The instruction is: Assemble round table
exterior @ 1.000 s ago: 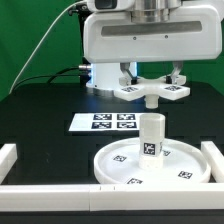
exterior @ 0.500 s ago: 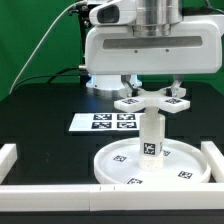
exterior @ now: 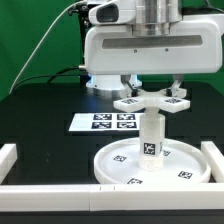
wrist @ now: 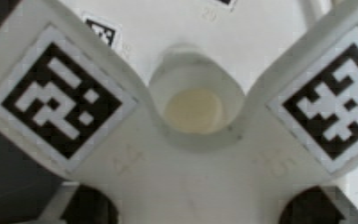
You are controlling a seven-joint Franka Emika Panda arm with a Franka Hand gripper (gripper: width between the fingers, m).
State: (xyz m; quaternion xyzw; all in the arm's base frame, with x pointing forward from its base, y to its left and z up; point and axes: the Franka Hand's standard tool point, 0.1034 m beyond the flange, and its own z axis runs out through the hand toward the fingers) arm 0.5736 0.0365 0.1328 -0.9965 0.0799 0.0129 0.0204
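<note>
Black tabletop [exterior: 40,110], white rimmed disc [exterior: 112,165], cross-shaped base [exterior: 153,100] seemingly atop leg [exterior: 152,135]

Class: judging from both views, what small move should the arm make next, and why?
Probably ease straight down: the gripper holds the cross-shaped base centred just over the upright leg on the round disc, apparently not yet seated.

Round disc [exterior: 120,163]: white plastic, smooth, faint sheen.
Leg [exterior: 152,130]: white plastic, smooth.
Cross-shaped base [exterior: 152,100]: white plastic, matt, with printed black-and-white tags.
Tabletop [exterior: 40,125]: black, matt.
Marker board [exterior: 113,122]: white, flat, matt.
Backdrop [exterior: 25,40]: green cloth.
Arm housing [exterior: 150,50]: white plastic, glossy.
</note>
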